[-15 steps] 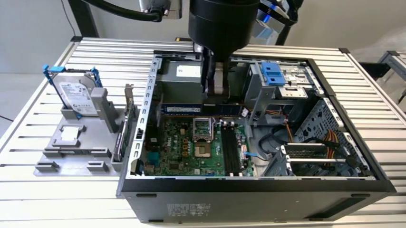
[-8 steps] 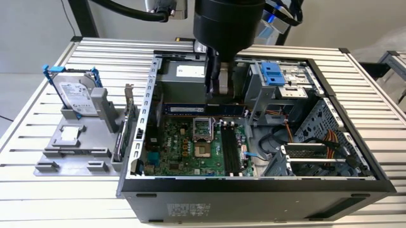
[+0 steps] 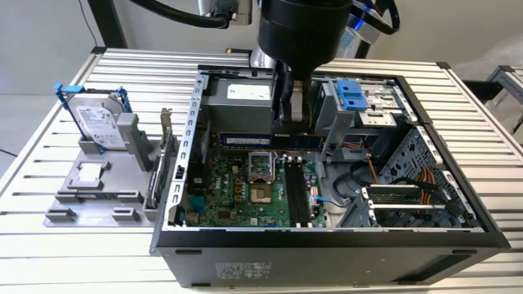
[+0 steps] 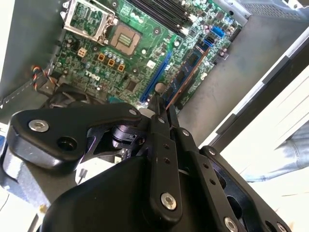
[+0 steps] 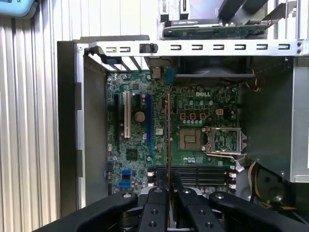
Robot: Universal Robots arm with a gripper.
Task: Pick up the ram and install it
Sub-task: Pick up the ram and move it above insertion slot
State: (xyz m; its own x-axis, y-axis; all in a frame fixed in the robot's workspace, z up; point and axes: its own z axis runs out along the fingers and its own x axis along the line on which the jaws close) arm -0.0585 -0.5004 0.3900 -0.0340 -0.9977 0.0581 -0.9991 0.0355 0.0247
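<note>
Gripping the ram (image 3: 241, 140), hand (image 5: 168, 182) hangs over case (image 3: 327, 248).

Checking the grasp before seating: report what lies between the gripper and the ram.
Nothing: the gripper has its jaws shut directly on the ram, which shows in both wrist views, above the motherboard.

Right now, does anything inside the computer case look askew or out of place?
The ram, gripped by the gripper, hangs over the motherboard crosswise to the black memory slots, not lined up with them. Nothing else stands out.
</note>
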